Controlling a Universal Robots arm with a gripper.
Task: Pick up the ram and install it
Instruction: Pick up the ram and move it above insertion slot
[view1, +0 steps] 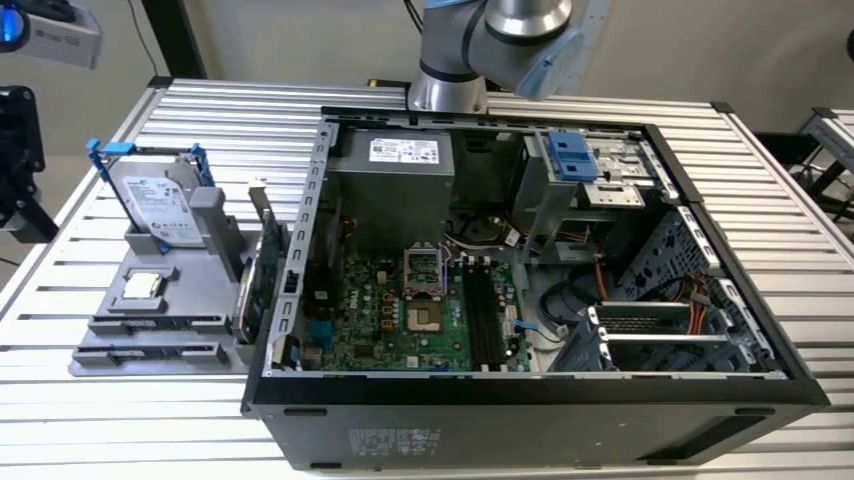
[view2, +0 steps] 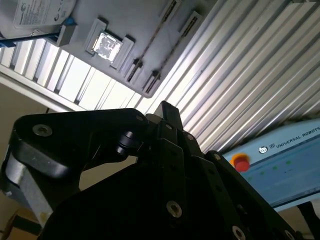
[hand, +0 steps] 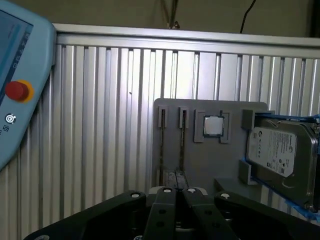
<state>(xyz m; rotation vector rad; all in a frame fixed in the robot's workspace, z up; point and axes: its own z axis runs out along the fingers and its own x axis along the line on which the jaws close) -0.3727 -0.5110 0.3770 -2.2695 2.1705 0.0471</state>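
Nearest us, the end effector (hand: 175, 176) has its fingers pressed together and grips nothing. Beyond it, the ram (hand: 162, 145) stands on edge in a slot of the gray holder (hand: 210, 160), which rests on the table (hand: 100, 125).

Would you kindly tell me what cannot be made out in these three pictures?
- Thin dark ram sticks: first wrist view, edge-on, chips indiscernible.
- Grey parts tray: first wrist view, near edge behind black pincer.
- Grey robot arm: exterior view, cut off by top edge.
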